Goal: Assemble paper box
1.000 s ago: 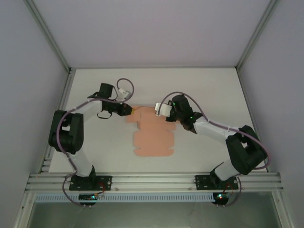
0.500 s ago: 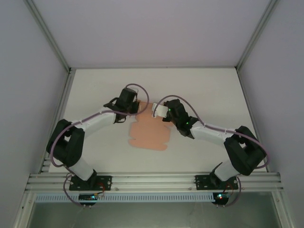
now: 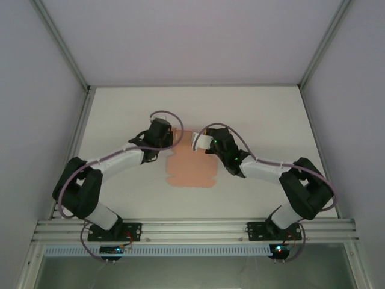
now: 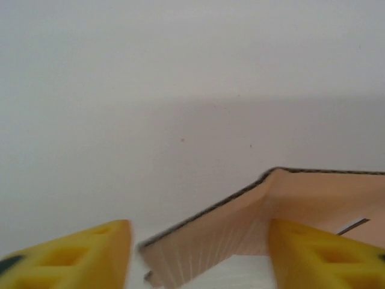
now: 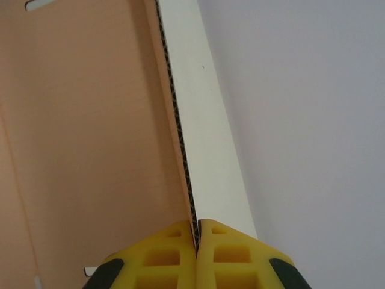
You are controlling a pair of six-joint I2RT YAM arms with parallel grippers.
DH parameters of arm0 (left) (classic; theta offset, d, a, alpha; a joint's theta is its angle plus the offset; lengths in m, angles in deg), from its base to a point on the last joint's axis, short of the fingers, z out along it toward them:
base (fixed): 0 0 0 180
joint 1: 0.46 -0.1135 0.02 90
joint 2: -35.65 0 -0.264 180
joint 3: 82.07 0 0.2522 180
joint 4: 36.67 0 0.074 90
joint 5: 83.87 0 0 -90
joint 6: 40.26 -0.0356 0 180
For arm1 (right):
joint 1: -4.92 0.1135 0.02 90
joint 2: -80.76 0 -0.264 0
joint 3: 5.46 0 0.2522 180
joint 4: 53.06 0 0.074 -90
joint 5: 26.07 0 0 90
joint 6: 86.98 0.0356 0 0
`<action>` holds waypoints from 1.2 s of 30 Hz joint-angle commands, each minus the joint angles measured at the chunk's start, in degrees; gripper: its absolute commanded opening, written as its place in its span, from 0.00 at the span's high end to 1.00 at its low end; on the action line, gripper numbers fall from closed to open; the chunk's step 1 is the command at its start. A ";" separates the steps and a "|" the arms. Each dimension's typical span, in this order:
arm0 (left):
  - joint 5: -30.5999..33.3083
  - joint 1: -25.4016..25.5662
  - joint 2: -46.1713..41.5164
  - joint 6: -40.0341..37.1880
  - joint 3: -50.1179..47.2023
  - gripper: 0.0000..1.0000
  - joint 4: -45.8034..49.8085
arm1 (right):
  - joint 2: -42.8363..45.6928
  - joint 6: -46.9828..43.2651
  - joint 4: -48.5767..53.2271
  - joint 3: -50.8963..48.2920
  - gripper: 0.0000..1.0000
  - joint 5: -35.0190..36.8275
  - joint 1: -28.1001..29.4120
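While the right gripper pinches a raised edge flap of the salmon-pink corrugated cardboard sheet, left gripper stands spread, a lifted flap just ahead. Sheet partly folded between them on white table; folding under way, some walls already raised.

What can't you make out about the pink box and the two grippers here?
Top view: the far edge of the paper box, hidden under both wrists.
Left wrist view: whether the open left gripper touches the raised flap; fingers blurred, frame edge cuts them.
Right wrist view: how deep the right gripper bites; pads cover it.
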 commanded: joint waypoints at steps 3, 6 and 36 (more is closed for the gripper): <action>-9.33 -6.45 -10.09 -0.41 -1.89 0.01 0.65 | -5.47 -8.45 -11.64 1.19 1.00 -6.48 -2.11; -8.73 -9.30 -13.44 -0.13 -2.28 0.00 2.91 | -9.99 -13.89 -19.76 0.70 1.00 -4.64 -2.23; -22.25 -24.77 13.71 0.47 1.87 0.00 -12.81 | -26.02 -19.27 -45.60 1.85 1.00 -7.92 -4.49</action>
